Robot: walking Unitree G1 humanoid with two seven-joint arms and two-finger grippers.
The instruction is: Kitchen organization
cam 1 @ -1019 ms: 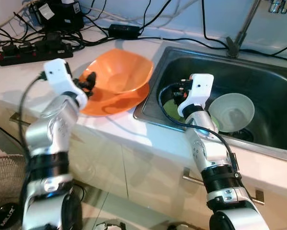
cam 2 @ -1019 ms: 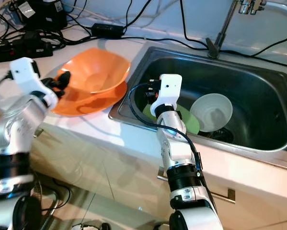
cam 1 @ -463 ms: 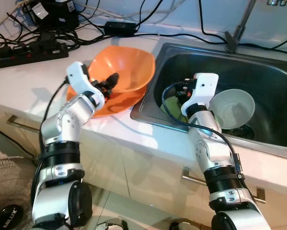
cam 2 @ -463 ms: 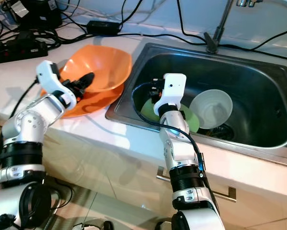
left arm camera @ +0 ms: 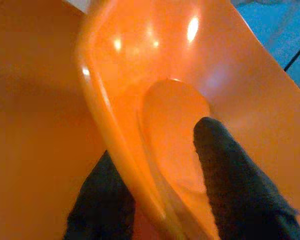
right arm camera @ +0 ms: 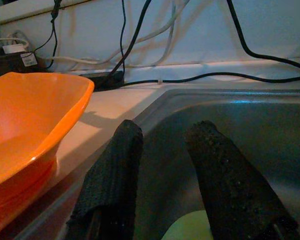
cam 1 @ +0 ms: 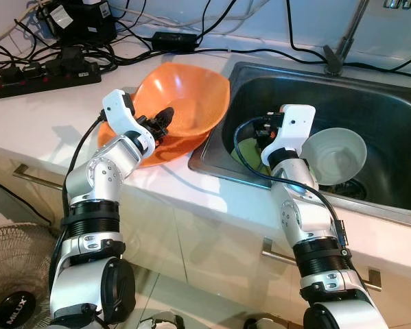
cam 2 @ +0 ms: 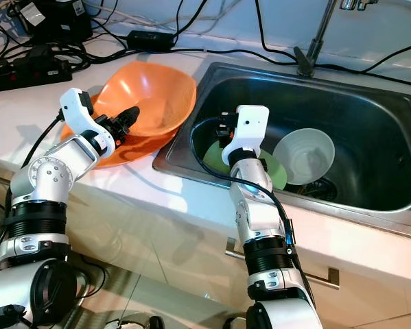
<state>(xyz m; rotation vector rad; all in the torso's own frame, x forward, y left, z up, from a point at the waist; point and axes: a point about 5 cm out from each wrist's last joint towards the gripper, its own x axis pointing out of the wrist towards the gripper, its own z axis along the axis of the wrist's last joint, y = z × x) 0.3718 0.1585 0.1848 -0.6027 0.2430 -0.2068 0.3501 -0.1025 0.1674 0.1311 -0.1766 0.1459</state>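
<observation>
An orange bowl (cam 1: 188, 99) sits tilted on an orange plate (cam 1: 174, 146) on the white counter, its far rim hanging over the sink edge. My left gripper (cam 1: 160, 120) is open around the bowl's near rim; in the left wrist view one finger (left arm camera: 230, 170) lies inside the bowl (left arm camera: 190, 75) and the other under the rim. My right gripper (cam 1: 260, 133) is open and holds nothing, over the steel sink (cam 1: 377, 103) above a green plate (cam 1: 245, 155). A white bowl (cam 1: 335, 156) leans beside the green plate. In the right wrist view the orange bowl (right arm camera: 29, 105) shows past the fingers (right arm camera: 114, 175).
A black power strip (cam 1: 47, 72), adapters and several cables crowd the back of the counter. The tap stem (cam 1: 342, 41) rises behind the sink. A fan (cam 1: 13, 274) stands on the floor at lower left, beside the cabinet front.
My left gripper has moved in from the left and put its open fingers around the orange bowl's rim. The bowl has tipped up and shifted toward the sink. The right arm stays put.
</observation>
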